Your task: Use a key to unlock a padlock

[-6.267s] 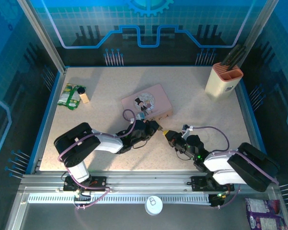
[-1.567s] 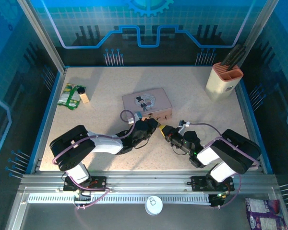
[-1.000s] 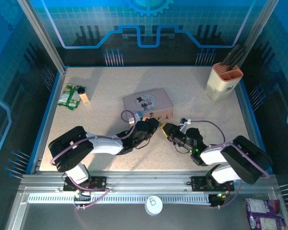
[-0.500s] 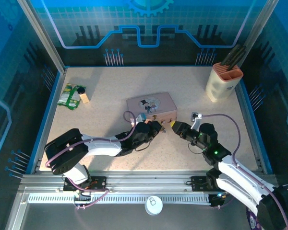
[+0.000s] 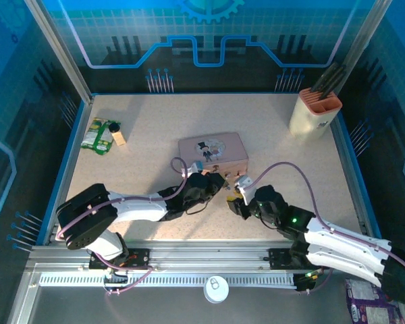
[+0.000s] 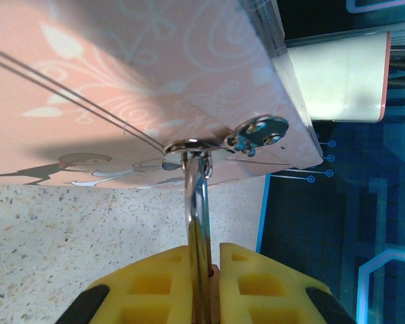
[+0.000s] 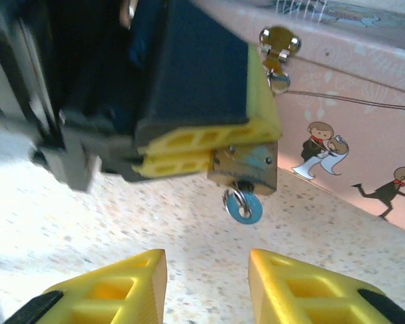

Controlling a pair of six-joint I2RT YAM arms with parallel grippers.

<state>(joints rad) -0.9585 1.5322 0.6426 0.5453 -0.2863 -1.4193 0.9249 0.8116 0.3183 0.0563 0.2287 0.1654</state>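
Observation:
The small brass padlock point(image 7: 246, 169) hangs by its silver shackle point(image 6: 198, 216) from the hasp point(image 6: 256, 129) of the pink tin point(image 5: 212, 152). My left gripper point(image 6: 206, 255) is shut on the padlock's shackle, its yellow fingers point(image 7: 189, 152) clamped on either side. The key point(image 7: 246, 208) sits in the keyhole on the padlock's underside, with its round head and ring dangling free. My right gripper point(image 7: 207, 266) is open just short of the key, touching nothing. In the top view the left gripper point(image 5: 218, 182) and the right gripper point(image 5: 234, 202) meet at the tin's near edge.
A beige knife holder point(image 5: 314, 111) stands at the back right. A green packet point(image 5: 96, 135) and a small block lie at the back left. The speckled tabletop point(image 5: 155, 121) has a blue rim on both sides.
My right gripper has drawn back from the padlock toward the near edge, and its arm has swung round. The pink tin has shifted slightly right. The left gripper keeps its grip.

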